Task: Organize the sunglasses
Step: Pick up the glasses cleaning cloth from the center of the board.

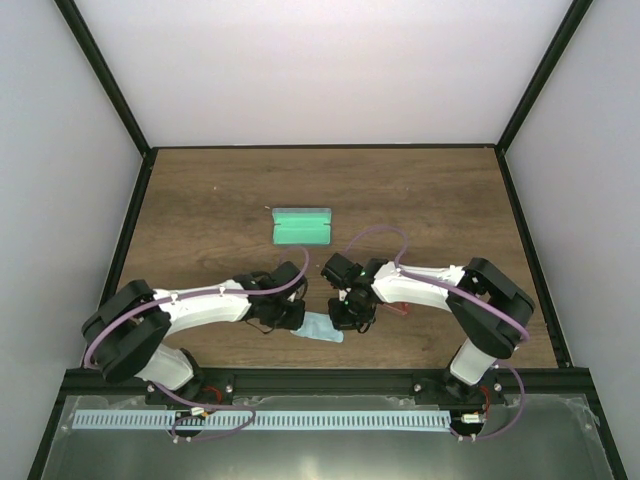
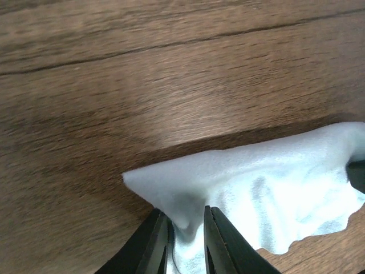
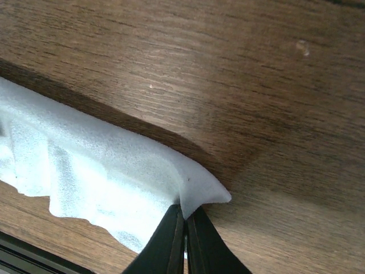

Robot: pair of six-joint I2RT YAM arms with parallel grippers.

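Note:
A light blue cloth (image 1: 322, 328) hangs between my two grippers near the table's front edge. My left gripper (image 2: 185, 214) is closing on a bunched fold near one corner of the cloth (image 2: 274, 182), and that corner is lifted off the wood. My right gripper (image 3: 185, 208) is shut tight on the opposite corner of the cloth (image 3: 102, 165), also raised. In the top view the left gripper (image 1: 290, 314) and right gripper (image 1: 350, 314) face each other. A thin red sliver (image 1: 397, 310) beside the right arm may be the sunglasses, mostly hidden.
The open case with its green inside (image 1: 302, 225) lies on the brown wooden table (image 1: 200, 200) behind the grippers. Black frame rails border the table's left, right and front edges.

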